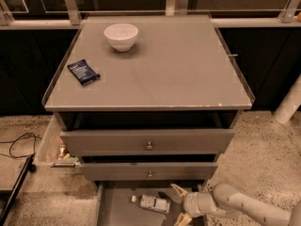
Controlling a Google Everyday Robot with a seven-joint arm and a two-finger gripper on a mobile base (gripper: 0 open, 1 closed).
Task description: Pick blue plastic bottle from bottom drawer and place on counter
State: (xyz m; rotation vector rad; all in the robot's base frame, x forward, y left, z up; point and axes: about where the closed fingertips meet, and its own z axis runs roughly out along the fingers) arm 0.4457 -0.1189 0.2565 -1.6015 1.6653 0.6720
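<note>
- Gripper (180, 205): I have it low, beneath the counter's front edge and a little right of that edge's middle, reaching into the pulled-out drawer. Its fingers (178, 190) are spread wide, one toward the cabinet and one toward the camera, with nothing between them.
- Bottle (151, 203): lies on its side on the drawer floor, just left of the fingertips, cap pointing left. I see no contact yet.
- Drawer (115, 213): the lowest one, drawn out past the front edge. The bottle is the only thing I can see in it.
- Step in hand, as I judge it: closing in for the grasp.
  - I would slide the gripper left until the fingers straddle the labelled body, not the cap.
  - I would stay just above the floor and close gently, since a light round bottle may roll or squash.
- Knobbed drawers (149, 145): two fronts sit directly above. After gripping I would draw outward first, then rise, so the arm passes the front edge.
- Counter (178, 74): a bowl (121, 36) stands near the back edge, left of middle. A packet (83, 72) lies by the left edge. I would aim for the right half, away from both.
</note>
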